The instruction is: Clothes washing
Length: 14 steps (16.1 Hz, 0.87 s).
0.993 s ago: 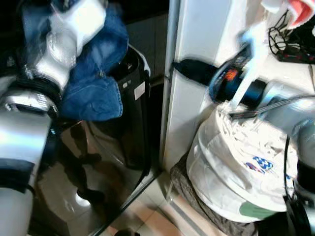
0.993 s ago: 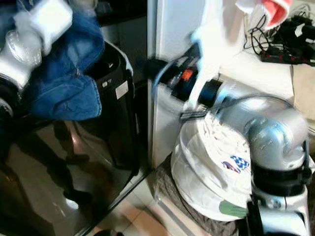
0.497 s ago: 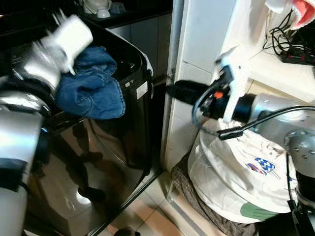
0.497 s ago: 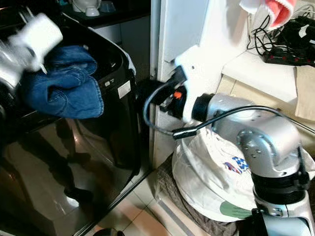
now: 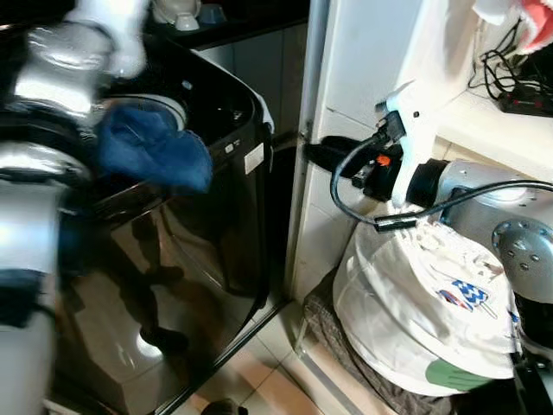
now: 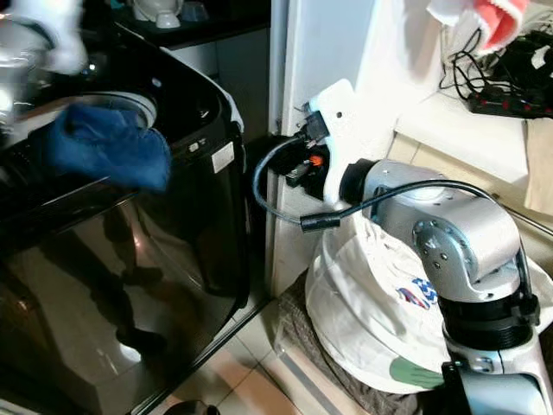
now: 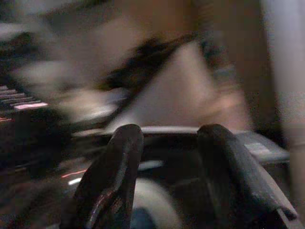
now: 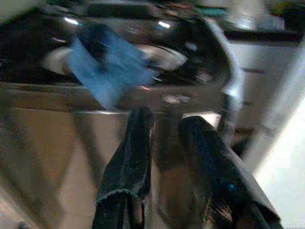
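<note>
I am loading the blue denim garment (image 5: 151,154) into the black top-loading washing machine (image 5: 216,225), and it is hanging over the front rim of the tub opening, partly in and partly draped outside. My left gripper (image 7: 164,176) is hovering above the tub with its two fingers spread apart and nothing between them, so it is released from the cloth. To do this well, I am thinking I should push the hanging fold down past the rim so nothing trails outside the drum. My right gripper (image 8: 164,162) is pointing at the machine's side, near the gap by the white wall (image 5: 363,60); its fingers are standing slightly apart and are not grasping anything. I am keeping in mind the white laundry bag (image 5: 423,311) sitting on the tiled floor (image 5: 268,372) just beside the machine, bulging with more clothes. The machine's glossy front is mirroring the room, and a white shelf (image 5: 492,121) with tangled black cables (image 5: 510,69) is sitting above the bag.
</note>
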Available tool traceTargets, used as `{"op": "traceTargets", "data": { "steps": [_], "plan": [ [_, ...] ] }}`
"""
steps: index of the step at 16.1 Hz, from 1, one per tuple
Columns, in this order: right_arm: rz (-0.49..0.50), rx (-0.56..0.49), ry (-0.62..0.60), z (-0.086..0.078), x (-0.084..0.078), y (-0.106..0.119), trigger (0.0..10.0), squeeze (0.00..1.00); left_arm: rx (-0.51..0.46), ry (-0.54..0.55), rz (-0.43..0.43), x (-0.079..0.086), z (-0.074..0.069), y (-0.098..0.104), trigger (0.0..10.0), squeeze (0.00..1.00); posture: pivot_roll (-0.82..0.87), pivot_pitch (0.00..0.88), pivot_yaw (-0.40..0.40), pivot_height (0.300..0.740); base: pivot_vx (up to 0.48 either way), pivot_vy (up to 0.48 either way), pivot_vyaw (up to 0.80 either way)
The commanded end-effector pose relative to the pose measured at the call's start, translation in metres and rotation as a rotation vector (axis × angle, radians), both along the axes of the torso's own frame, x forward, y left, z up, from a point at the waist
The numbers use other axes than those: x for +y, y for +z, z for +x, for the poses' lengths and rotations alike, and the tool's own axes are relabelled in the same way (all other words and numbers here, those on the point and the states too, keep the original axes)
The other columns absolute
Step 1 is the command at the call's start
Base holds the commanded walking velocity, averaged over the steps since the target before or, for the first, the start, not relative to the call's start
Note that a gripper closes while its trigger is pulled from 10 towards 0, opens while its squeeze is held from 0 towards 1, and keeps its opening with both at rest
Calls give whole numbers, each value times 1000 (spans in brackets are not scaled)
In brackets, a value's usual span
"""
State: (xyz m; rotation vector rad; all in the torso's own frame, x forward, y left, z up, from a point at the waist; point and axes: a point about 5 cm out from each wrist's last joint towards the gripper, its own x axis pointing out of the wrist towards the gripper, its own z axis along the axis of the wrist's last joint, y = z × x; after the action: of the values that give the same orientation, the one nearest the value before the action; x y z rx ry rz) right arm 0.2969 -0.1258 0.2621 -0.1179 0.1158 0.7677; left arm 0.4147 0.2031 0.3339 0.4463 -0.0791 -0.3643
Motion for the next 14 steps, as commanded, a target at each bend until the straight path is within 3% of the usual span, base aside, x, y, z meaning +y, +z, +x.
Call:
{"op": "traceTargets", "data": {
  "steps": [1, 2, 3, 4, 6, 7, 8, 9, 12, 14],
  "plan": [
    [-54, 36, -128, 8, -14, -15, 10000, 0, 111, -111, -50, -7, -2, -25, 10000, 0, -27, 0, 26, 740, 0, 0, 0],
    [-54, 43, -152, 10, -16, -18, 10000, 0, 134, -129, -43, -8, -4, -36, 10000, 0, -27, 0, 24, 740, 0, 0, 0],
    [-55, 48, -197, 12, -22, -21, 10000, 0, 150, -215, -90, -17, -10, -51, 10000, 0, -27, 0, 22, 740, 0, 0, 0],
    [-54, 49, -208, 12, -24, -22, 10000, 0, 146, -261, -120, -21, -14, -52, 10000, 0, -27, 0, 21, 740, 0, 0, 0],
    [-128, 69, -386, 24, -48, -39, 10000, 0, 77, -478, -215, -47, -40, -60, 10000, 0, -32, 0, 22, 740, 0, 0, 0],
    [-144, 92, -453, 31, -60, -50, 10000, 0, 56, -525, -228, -58, -50, -67, 10000, 0, -34, 0, 24, 740, 0, 0, 0],
    [-142, 114, -510, 37, -71, -61, 10000, 1000, 59, -518, -261, -67, -55, -75, 10000, 0, -35, 0, 26, 740, 0, 0, 0],
    [-142, 121, -534, 39, -75, -64, 10000, 1000, 59, -508, -271, -69, -56, -78, 10000, 0, -35, 0, 26, 740, 0, 0, 0],
    [-123, 197, -739, 57, -113, -96, 10000, 1000, 92, -431, -294, -87, -67, -100, 10000, 0, -29, 0, 30, 740, 0, 0, 0],
    [-104, 291, -799, 58, -128, -117, 10000, 1000, 134, -432, -221, -93, -79, -118, 10000, 0, -28, 0, 31, 740, 0, 0, 0]
  ]
}}
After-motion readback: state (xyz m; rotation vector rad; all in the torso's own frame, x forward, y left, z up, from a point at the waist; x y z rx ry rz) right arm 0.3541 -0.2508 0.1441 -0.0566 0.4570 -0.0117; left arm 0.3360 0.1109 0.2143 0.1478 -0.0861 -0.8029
